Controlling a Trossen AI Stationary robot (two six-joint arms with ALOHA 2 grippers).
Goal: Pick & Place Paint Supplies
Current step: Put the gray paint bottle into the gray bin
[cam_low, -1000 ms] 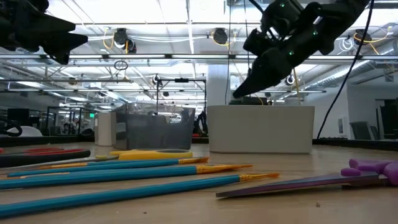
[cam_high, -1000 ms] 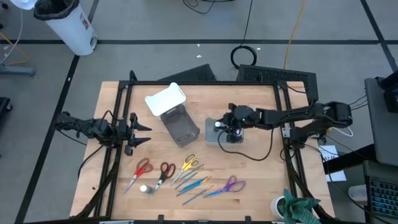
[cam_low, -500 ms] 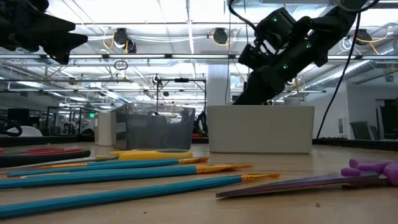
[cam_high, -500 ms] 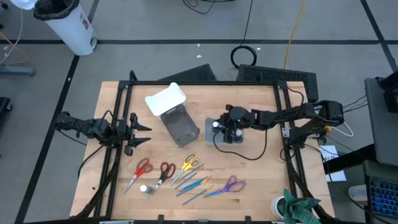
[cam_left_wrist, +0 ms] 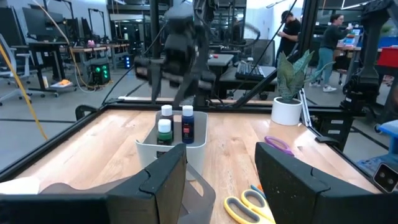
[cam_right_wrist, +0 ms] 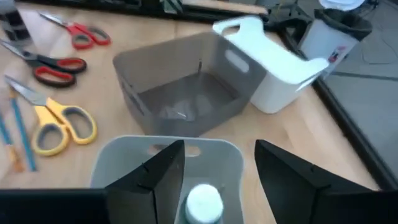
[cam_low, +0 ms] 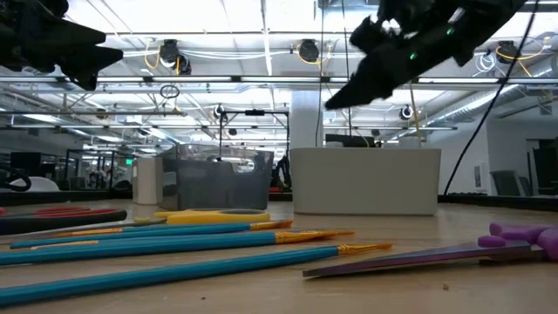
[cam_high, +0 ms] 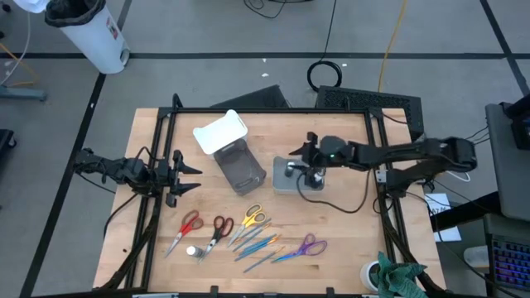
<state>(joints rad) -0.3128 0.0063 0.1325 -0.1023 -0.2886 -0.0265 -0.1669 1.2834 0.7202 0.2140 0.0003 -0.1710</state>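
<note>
We see a pale wooden bench (cam_high: 348, 223) in a dark frame, standing on grey floor in an open workshop with strip lights overhead. Under our right gripper (cam_high: 300, 157), whose fingers (cam_right_wrist: 155, 180) are parted and empty, a light grey bin (cam_high: 291, 177) holds white-capped paint bottles (cam_left_wrist: 175, 125), with an empty dark grey bin (cam_high: 239, 169) and white bin (cam_high: 220, 132) just beyond. Scissors (cam_high: 252, 218), brushes (cam_high: 257, 247) and one bottle (cam_high: 191, 250) lie on the bench well short of those fingers, while our left gripper (cam_high: 189, 178) waits at the bench's edge, fingers (cam_left_wrist: 163, 184) parted and empty.
</note>
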